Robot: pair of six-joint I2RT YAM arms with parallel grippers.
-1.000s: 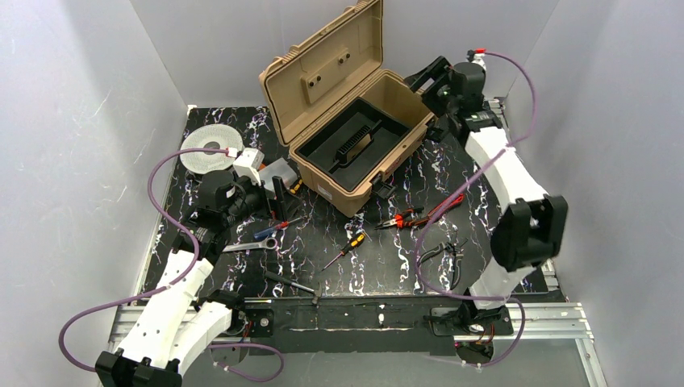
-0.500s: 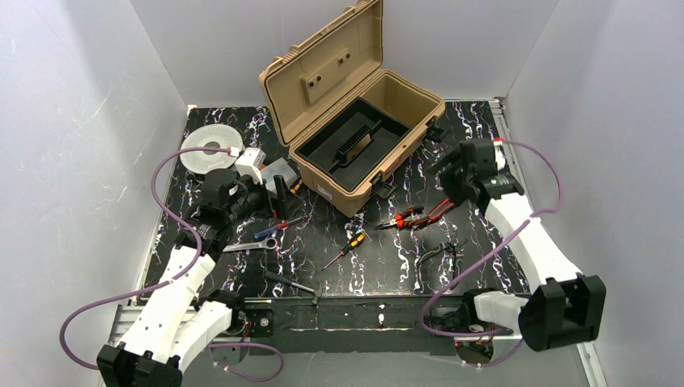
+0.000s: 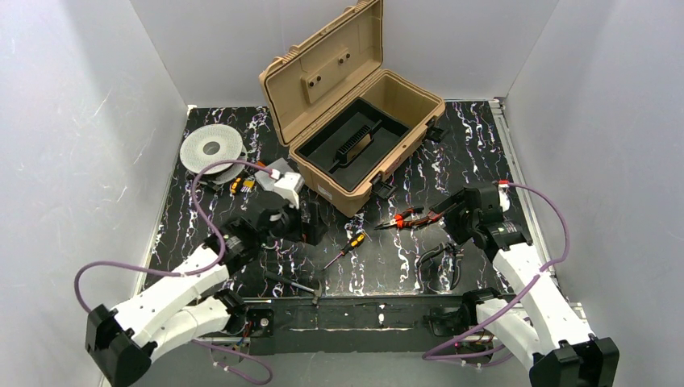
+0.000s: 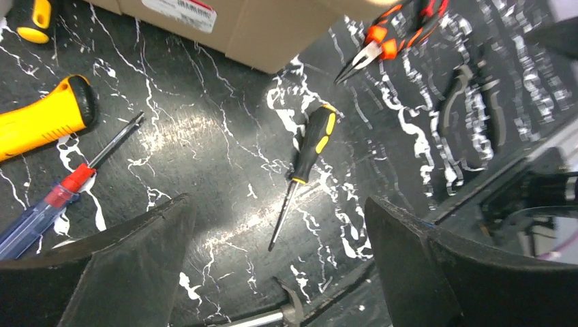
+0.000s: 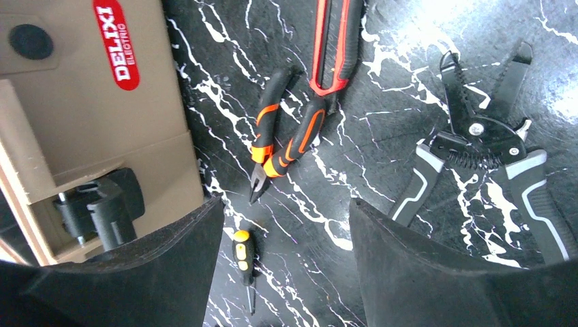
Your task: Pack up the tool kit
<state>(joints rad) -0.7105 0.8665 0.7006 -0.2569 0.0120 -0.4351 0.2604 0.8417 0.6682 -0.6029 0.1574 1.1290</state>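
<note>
The tan toolbox stands open at the back, lid up, with its black inner tray in place. An orange-black screwdriver lies on the marbled table, and my left gripper hovers over it, open and empty. Orange-handled needle-nose pliers lie beside a red-handled tool. Just above these my right gripper hangs open, holding nothing. The same screwdriver shows low between the right fingers.
Grey-handled wire strippers lie front right. A hammer rests near the front rail. A yellow handle and a blue-red screwdriver lie left. The grey spool sits back left. The toolbox latch juts toward the right gripper.
My left arm swung right from the clear box to above the screwdriver. My right arm drew back from the toolbox's far right side and lowered over the pliers, jaws narrowing slightly.
</note>
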